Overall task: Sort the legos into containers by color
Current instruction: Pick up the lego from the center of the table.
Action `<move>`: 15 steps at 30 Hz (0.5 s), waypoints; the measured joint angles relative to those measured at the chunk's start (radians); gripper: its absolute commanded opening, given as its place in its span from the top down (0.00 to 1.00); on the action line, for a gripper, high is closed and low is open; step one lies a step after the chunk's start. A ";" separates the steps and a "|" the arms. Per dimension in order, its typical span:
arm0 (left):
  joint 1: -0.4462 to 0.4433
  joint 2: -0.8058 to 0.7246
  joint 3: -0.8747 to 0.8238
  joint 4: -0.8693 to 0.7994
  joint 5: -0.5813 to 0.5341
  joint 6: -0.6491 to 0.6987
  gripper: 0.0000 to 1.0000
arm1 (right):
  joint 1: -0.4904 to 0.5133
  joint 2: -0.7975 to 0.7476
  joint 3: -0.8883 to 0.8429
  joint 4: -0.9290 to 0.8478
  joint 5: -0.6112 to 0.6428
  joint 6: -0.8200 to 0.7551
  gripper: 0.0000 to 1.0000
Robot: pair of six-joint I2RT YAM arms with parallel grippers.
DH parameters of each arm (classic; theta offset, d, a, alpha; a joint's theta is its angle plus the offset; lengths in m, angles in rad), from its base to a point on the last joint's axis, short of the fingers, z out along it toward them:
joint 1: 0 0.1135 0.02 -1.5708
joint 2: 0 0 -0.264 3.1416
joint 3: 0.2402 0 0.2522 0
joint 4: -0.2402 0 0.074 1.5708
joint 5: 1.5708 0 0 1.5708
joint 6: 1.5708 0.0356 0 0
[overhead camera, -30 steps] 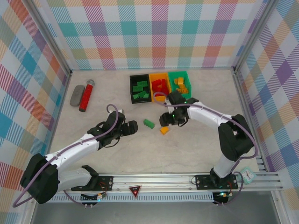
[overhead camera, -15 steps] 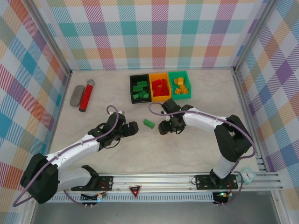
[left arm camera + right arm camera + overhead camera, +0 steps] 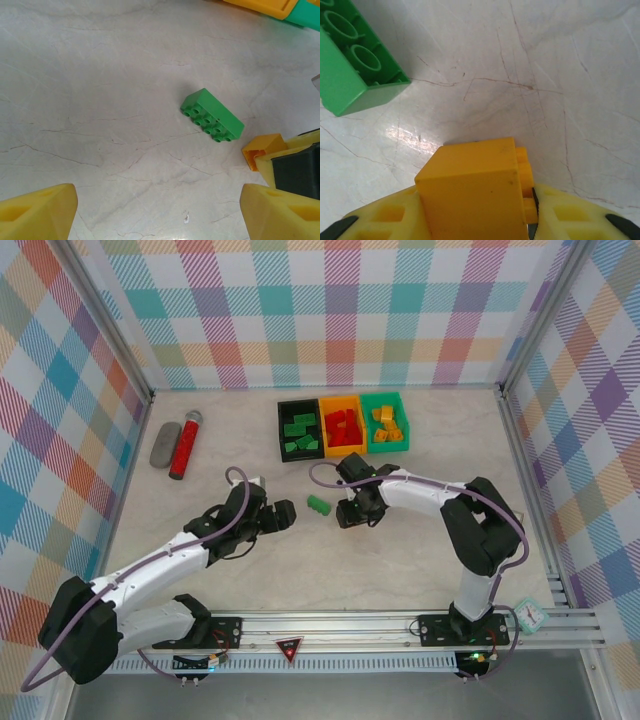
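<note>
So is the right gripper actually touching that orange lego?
Touching. The right wrist view shows the orange lego wedged between the yellow fingers of the right gripper, which press against its sides with no table showing between.

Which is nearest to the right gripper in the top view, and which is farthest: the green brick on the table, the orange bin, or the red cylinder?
1. Green brick, just left of the right gripper.
2. Orange bin, toward the back wall.
3. Red cylinder, far left.
</note>
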State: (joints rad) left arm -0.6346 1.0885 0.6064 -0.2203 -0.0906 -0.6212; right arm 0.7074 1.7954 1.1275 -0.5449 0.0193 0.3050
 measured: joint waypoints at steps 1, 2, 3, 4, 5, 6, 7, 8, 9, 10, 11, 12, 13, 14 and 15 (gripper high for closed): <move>0.000 0.000 0.000 -0.003 0.000 0.000 0.16 | 0.000 0.000 0.000 0.002 0.000 0.001 0.62; 0.000 0.000 0.000 -0.008 0.000 0.000 0.15 | 0.000 0.000 0.000 0.003 0.000 0.001 0.62; 0.000 0.000 0.000 -0.012 0.000 0.000 0.15 | 0.000 0.000 0.000 0.006 0.000 0.002 0.62; 0.000 0.001 0.000 -0.013 0.000 0.000 0.15 | 0.000 0.000 0.000 0.007 0.000 0.002 0.63; 0.000 0.001 0.000 -0.013 0.000 0.000 0.15 | 0.000 0.000 0.000 0.008 0.000 0.002 0.63; 0.000 0.002 0.000 -0.013 0.000 0.000 0.15 | 0.000 0.000 0.000 0.008 0.000 0.002 0.63; 0.000 0.005 0.000 -0.013 0.000 0.000 0.15 | 0.000 0.000 0.000 0.008 0.000 0.002 0.64; 0.000 0.010 0.000 -0.013 0.000 0.000 0.16 | 0.000 0.000 0.000 0.008 0.000 0.002 0.64; 0.000 0.016 0.000 -0.013 0.001 0.000 0.15 | 0.000 -0.001 0.000 0.008 0.000 0.002 0.64; 0.000 0.021 0.000 -0.013 0.001 0.000 0.16 | 0.000 -0.003 0.000 0.008 0.000 0.002 0.64; 0.000 0.024 0.000 -0.013 0.002 0.000 0.16 | -0.002 -0.006 0.000 0.007 0.000 0.002 0.64; 0.000 0.026 0.000 -0.013 0.003 0.000 0.16 | -0.002 -0.012 0.000 0.006 -0.001 0.002 0.64; 0.000 0.026 0.000 -0.013 0.003 0.000 0.16 | -0.004 -0.020 0.000 0.006 -0.001 0.002 0.64; -0.002 0.026 0.000 -0.013 0.003 -0.001 0.16 | -0.008 -0.030 0.001 0.006 -0.001 0.002 0.64; -0.004 0.026 0.000 -0.013 0.003 -0.003 0.15 | -0.013 -0.042 0.003 0.003 -0.001 0.002 0.64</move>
State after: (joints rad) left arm -0.6384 1.1145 0.6064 -0.2337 -0.0879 -0.6247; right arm 0.6941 1.7535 1.1305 -0.5415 0.0181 0.3069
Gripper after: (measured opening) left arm 0.845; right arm 0.431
